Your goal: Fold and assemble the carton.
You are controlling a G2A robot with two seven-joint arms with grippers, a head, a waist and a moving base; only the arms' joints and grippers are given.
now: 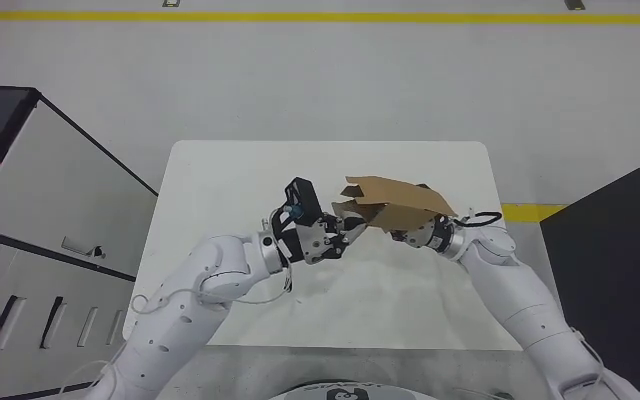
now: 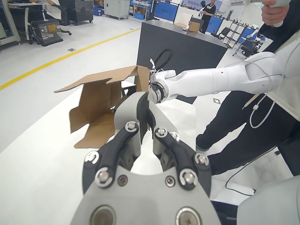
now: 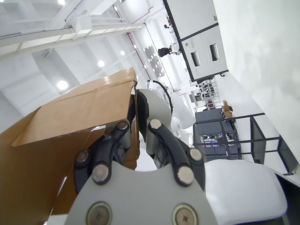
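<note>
Right gripper (image 3: 138, 104) is closed on one wall of the cardboard carton (image 1: 398, 203), which is held in the air above the white bench (image 1: 230, 180), partly opened, with its flaps loose. Left gripper (image 2: 144, 108) is nearly shut, and a sliver of cardboard appears to be pinched between its fingers at the carton's near edge. For a clean fold, the right grip should be held firm as an anchor while the flap is turned along its scored crease; sudden pulls should be avoided, since thin board is likely to buckle.
</note>
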